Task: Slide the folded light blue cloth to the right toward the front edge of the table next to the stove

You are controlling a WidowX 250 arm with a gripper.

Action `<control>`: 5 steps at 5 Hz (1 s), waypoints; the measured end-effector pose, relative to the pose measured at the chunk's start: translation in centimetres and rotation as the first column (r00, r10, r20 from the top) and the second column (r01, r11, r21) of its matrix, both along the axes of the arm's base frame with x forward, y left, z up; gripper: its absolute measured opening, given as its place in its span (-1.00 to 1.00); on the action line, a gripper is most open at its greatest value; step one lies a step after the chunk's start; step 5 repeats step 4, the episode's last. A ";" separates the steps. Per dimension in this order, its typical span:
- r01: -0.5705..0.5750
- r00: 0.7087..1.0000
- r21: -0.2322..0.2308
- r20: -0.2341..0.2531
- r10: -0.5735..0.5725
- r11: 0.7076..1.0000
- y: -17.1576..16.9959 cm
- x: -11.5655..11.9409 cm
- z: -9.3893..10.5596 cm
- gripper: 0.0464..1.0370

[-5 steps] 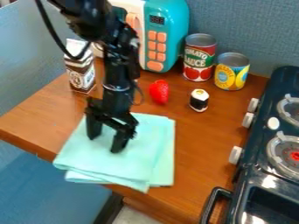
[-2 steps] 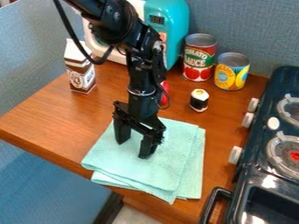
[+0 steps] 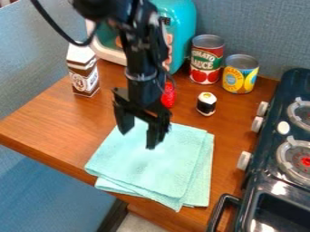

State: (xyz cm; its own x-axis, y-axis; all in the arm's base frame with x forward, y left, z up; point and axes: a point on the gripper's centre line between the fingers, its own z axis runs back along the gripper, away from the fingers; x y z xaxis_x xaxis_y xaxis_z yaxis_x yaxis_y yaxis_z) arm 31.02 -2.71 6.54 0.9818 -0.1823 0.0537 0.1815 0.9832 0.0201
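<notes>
The black gripper hangs over the upper part of a folded mint-green cloth, its two fingers spread with nothing between them. The cloth lies flat near the table's front edge, its layers slightly offset at the lower side. Just behind the gripper, a red strawberry is partly covered by the arm. To its right stands a small sushi roll with a black band and a white top.
Behind are a teal toy microwave, a tomato sauce can and a yellow-and-blue can. A brown-and-white carton stands at the back left. The dark stove borders the right, its handle jutting out. Wooden table extends left.
The cloth shifted right along with the gripper between the first two frames, then stayed almost still. Since then the gripper has risen and moved slightly back from it.
</notes>
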 end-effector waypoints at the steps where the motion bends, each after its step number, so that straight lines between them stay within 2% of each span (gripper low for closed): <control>1: -0.087 0.992 0.075 0.097 0.080 0.993 2.1 -0.6 4.2 0.93; 2: -0.108 0.992 0.106 0.071 0.101 0.988 6.4 -0.4 7.5 0.93; 3: -0.055 0.997 0.054 -0.045 0.057 0.997 10.1 1.1 6.6 0.93; 4: -0.044 0.985 -0.003 -0.166 0.042 0.999 13.1 2.0 4.7 0.93; 5: -0.044 0.985 -0.003 -0.166 0.042 0.999 13.1 2.0 4.7 0.93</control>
